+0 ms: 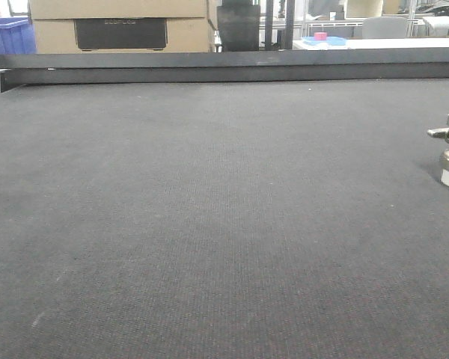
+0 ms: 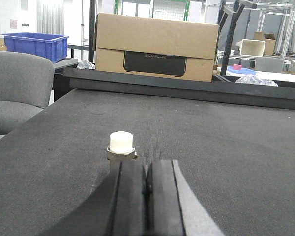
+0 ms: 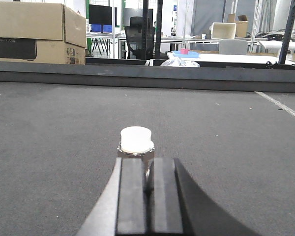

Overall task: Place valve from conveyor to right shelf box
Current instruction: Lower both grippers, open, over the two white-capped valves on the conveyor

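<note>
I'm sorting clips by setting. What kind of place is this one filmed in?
Most likely a workshop or warehouse-style test floor, not a home: a wide belt conveyor with a black rail, a big cardboard box and blue storage bin nearby, and metal racking beyond.

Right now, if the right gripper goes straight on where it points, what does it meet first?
The valve, standing white cap up on the conveyor, dead ahead of the right gripper. It looks close, possibly already touching; depth is unclear from the wrist view.
</note>
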Robot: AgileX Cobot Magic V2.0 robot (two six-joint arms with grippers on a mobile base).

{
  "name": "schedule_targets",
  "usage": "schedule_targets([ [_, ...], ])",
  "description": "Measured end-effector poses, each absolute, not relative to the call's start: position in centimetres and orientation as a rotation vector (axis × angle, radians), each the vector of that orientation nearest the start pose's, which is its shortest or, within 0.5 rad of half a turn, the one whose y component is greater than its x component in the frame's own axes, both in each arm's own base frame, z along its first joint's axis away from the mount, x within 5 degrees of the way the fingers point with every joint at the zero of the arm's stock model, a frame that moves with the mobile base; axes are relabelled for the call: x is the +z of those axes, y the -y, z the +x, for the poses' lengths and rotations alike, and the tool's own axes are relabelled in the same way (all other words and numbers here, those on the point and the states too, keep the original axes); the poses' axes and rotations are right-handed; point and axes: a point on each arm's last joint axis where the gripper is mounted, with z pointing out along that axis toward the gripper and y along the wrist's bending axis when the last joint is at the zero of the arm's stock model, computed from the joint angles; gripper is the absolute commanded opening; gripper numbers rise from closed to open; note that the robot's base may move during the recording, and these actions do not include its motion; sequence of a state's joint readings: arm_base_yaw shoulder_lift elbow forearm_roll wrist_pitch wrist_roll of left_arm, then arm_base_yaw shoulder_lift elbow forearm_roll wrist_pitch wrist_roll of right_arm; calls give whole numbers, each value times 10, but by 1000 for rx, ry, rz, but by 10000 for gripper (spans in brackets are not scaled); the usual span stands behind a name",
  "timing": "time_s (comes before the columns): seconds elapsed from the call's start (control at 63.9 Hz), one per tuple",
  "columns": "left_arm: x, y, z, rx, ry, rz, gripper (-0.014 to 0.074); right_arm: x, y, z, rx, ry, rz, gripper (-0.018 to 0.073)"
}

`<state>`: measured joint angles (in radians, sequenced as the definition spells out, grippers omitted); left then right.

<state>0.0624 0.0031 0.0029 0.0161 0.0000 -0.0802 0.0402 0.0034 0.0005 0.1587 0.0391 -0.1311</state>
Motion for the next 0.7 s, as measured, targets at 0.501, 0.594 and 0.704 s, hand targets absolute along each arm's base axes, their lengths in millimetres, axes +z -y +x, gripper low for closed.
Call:
schedule_targets([
  [0.501,212,-4,56,-1,-1487,-94,-111,209,-3,57,59,-1526,-15,-154],
  [0.594,213,-4,56,-1,-1481,-94,-111,209,-3,57,59,-1526,-15,-154],
  [0.704,214,-3,56,-6,-1465,-96,-111,209,-3,57,59,-1526,-15,-154],
])
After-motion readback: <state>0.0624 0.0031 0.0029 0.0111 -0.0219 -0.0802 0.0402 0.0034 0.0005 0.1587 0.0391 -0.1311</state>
